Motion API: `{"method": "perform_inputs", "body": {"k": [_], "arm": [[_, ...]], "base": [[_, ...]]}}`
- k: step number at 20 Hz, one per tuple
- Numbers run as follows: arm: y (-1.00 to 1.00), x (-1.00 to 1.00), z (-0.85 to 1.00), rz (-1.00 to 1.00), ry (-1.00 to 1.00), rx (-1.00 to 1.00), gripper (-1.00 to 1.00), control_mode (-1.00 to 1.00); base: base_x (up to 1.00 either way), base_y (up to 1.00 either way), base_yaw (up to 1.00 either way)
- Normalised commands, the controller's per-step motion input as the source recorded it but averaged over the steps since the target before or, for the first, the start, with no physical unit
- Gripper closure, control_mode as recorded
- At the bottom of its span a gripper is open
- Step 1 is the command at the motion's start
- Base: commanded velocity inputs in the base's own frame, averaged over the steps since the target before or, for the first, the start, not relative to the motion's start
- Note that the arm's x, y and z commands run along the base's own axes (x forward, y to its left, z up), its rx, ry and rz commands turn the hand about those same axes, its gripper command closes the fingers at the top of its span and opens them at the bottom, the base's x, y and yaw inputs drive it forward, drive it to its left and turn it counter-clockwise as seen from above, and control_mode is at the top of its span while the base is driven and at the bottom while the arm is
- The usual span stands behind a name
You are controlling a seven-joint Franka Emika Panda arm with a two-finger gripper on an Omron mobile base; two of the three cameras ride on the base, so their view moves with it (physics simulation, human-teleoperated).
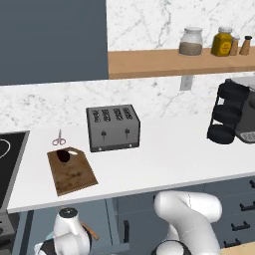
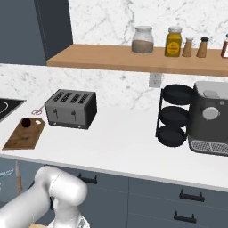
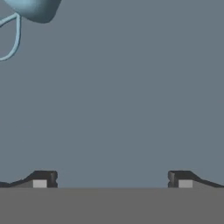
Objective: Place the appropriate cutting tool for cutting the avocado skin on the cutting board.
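White marble backs a white table (image 1: 164,159) where the cutting board (image 1: 72,172) lies near the left end, beside a black cooktop (image 1: 10,164). On the board's far end sits the avocado (image 1: 63,156) (dark, egg-shaped, touching the wood). Small pink-handled scissors (image 1: 59,139) lie just behind the board, and a grey four-slot toaster (image 1: 113,127) stands just to its right. Farther right are a black three-tier rack (image 2: 173,116) and a coffee machine (image 2: 210,118). A wooden shelf (image 2: 133,59) on the wall carries a jar (image 2: 143,40), a yellow jar (image 2: 173,42) and two small shakers (image 2: 196,47).

Below the table's front edge, in front of the dark cabinets, the arm reaches low to the left. A brown wooden handle (image 1: 89,231) shows beside the wrist in the left base view; in the right base view the knife (image 2: 18,177) lies in the open drawer next to a light blue peeler (image 2: 5,173), both below the table edge and well apart from the board.

From the hand view, the tool (image 3: 112,179) is spread wide with nothing between its tips, facing a flat grey surface; the peeler shows at the upper left corner.
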Motion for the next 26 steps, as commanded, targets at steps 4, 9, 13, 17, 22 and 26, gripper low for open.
{"method": "perform_inputs", "body": {"k": [4, 9, 13, 17, 22, 26], "arm": [[0.25, -0.85, -0.03, 0.02, 0.07, 0.0, -1.0, -1.0], [0.21, -0.93, 0.0, 0.0, 0.08, 0.0, -1.0, -1.0], [0.12, -0.83, 0.0, 0.0, 0.06, 0.0, -1.0, -1.0], [0.0, -0.19, 0.23, 0.0, 0.01, -0.01, -1.0, -1.0], [-0.11, 0.3, 0.26, 0.02, 0.0, -0.03, -1.0, -1.0], [-0.31, 0.35, 0.08, 0.05, 0.0, -0.03, -1.0, -1.0]], "base": [[0.0, 0.0, 0.0], [0.0, 0.0, 0.0], [0.0, 0.0, 0.0], [0.0, 0.0, 0.0], [0.0, 0.0, 0.0], [0.0, 0.0, 0.0]]}}
